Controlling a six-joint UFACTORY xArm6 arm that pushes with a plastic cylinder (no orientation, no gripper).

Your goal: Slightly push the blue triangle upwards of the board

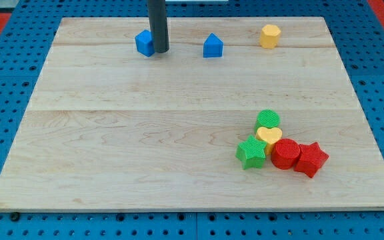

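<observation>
Our tip [160, 51] touches the blue cube [144, 43], view's left of the blue triangle [213, 46]. We have no hand, only a rod.

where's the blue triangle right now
The blue triangle sits near the view's top edge of the board, about centre, between my tip beside the blue cube on its left and the yellow hexagon on its right.

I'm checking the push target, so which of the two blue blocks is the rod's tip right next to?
My tip sits against the blue cube at the view's top left. The blue triangle, the house-shaped one, stands apart toward the view's right, untouched.
</observation>
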